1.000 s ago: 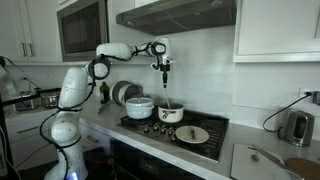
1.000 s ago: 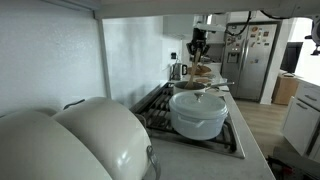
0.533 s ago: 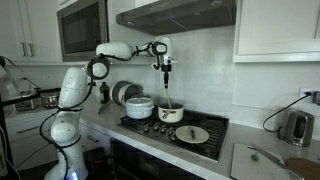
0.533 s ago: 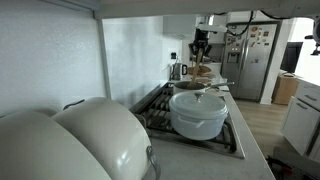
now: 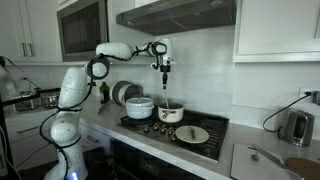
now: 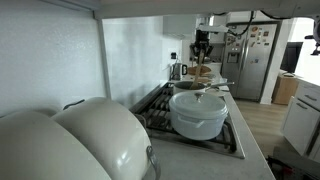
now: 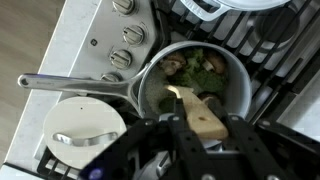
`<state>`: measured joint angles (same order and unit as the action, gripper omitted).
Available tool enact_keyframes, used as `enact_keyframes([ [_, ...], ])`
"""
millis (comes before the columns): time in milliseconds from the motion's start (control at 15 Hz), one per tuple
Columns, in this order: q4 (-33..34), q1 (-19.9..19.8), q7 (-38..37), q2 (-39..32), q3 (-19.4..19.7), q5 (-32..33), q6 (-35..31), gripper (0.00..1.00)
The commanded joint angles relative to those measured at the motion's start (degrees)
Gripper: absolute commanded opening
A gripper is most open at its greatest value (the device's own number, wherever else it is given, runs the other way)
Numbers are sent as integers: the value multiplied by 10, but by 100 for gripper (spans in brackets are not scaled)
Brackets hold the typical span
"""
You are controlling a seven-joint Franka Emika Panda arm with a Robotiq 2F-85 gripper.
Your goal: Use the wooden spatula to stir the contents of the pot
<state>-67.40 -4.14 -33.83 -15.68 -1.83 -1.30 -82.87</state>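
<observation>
My gripper (image 7: pixel 198 128) is shut on the wooden spatula (image 7: pixel 196 108), a pale tan utensil that hangs straight down into the pot (image 7: pixel 236 95). The pot is small, round and white with a light grey inside, a long grey handle (image 7: pixel 70 84) and green and brown food in it. In an exterior view the gripper (image 5: pixel 165 70) hangs high above the pot (image 5: pixel 171 113) with the spatula (image 5: pixel 166 90) between them. In the other exterior view the gripper (image 6: pixel 201 45) is above the pot (image 6: pixel 188 85) at the far end of the stove.
A larger white lidded pot (image 5: pixel 139 106) (image 6: pixel 199 112) stands beside the small one. A loose white lid (image 5: pixel 192 134) (image 7: pixel 85 121) sits at the stove front. Stove knobs (image 7: pixel 128 35), a kettle (image 5: pixel 296 126), white pans (image 6: pixel 75 140) and a range hood (image 5: pixel 185 12) surround it.
</observation>
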Motion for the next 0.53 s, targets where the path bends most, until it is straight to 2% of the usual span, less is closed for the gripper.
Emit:
enact_keyframes([
  [0, 1, 3, 7, 16, -5, -4, 47, 7],
  [467, 32, 7, 8, 2, -20, -17, 95, 7],
])
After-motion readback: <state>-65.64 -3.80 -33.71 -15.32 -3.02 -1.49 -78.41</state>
